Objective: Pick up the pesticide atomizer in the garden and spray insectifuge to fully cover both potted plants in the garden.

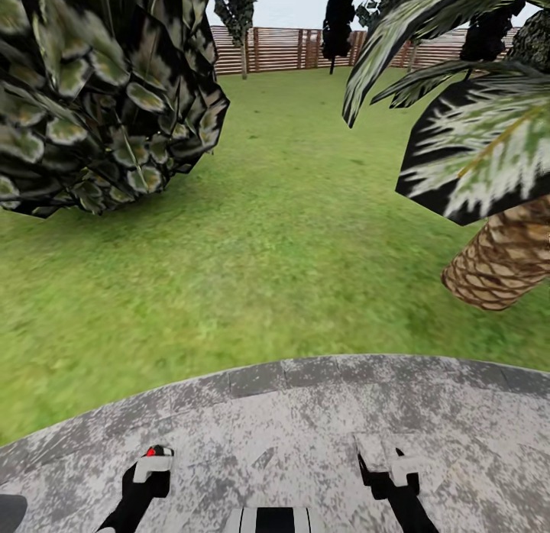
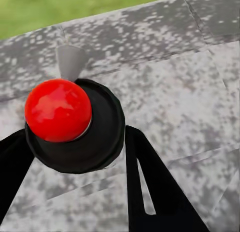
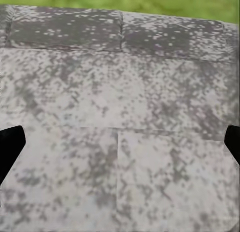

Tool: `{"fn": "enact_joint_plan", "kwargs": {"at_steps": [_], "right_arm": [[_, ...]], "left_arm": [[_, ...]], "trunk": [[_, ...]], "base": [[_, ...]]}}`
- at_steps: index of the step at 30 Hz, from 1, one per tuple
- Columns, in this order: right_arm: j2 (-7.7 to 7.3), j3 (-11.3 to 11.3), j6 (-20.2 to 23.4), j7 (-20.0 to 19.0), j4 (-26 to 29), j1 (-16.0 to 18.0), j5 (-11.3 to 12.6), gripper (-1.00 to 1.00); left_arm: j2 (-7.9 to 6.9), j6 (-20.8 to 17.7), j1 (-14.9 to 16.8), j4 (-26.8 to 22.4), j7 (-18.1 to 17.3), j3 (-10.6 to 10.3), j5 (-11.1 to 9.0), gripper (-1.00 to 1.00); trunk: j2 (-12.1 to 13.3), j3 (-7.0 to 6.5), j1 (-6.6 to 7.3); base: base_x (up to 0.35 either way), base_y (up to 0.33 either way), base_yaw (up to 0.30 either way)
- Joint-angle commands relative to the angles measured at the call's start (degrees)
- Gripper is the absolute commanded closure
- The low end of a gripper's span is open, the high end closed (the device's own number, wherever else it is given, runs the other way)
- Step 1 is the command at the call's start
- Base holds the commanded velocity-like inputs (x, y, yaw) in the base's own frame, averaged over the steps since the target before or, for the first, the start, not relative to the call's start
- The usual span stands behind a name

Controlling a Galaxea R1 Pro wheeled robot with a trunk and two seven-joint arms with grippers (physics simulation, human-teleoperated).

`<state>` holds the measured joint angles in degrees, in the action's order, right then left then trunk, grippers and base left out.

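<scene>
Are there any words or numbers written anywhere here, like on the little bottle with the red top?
None. No words, numbers or signs can be read in any view.
The pesticide atomizer in the left gripper shows only a plain red ball on a black body, no label.
The fence and paved patch bear no writing.
</scene>
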<state>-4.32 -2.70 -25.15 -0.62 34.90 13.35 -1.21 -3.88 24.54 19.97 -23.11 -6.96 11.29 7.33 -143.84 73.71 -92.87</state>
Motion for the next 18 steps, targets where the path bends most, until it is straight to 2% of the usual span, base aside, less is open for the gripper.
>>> {"fn": "enact_joint_plan", "kwargs": {"at_steps": [1, 5, 8, 10, 11, 18], "right_arm": [[-0.03, -0.11, -1.18, 0.01, -1.41, 0.03, -0.12, -1.00], [0.09, -0.11, -8.40, 0.01, -11.29, 0.00, -0.11, -1.00], [-0.13, -0.08, -11.95, 0.01, -18.31, 0.01, -0.11, -1.00], [-0.24, -0.08, -12.70, 0.01, -20.11, 0.01, -0.11, -1.00], [-0.21, -0.09, -12.77, 0.01, -20.47, 0.01, -0.08, -1.00], [0.17, -0.10, -12.82, 0.01, -22.61, 0.01, 0.10, -1.00]], "left_arm": [[0.05, 0.56, -0.39, 0.03, -0.25, 0.86, 0.63, 1.00], [-0.05, 2.13, -4.10, 0.18, 0.15, 3.11, 0.65, 1.00], [-0.23, 5.49, -7.18, 0.14, 0.29, 5.18, 0.64, 1.00], [-0.21, 6.52, -7.92, 0.49, 0.29, 7.59, 0.66, 1.00], [-0.16, 6.60, -8.02, 0.60, 0.29, 8.07, 0.66, 1.00], [0.05, 6.74, -8.18, 0.84, 0.27, 8.85, 0.77, 1.00]], "trunk": [[0.00, -0.30, 0.04], [0.06, -1.54, 0.14], [0.10, -2.47, 0.22], [0.12, -3.09, 0.27], [0.14, -3.40, 0.29], [0.23, -5.58, 0.48]], "base": [[0.000, 0.000, 0.000], [0.000, 0.000, 0.000], [0.000, 0.000, 0.000], [0.000, 0.000, 0.000], [0.000, 0.000, 0.000], [0.000, 0.000, 0.000]]}}
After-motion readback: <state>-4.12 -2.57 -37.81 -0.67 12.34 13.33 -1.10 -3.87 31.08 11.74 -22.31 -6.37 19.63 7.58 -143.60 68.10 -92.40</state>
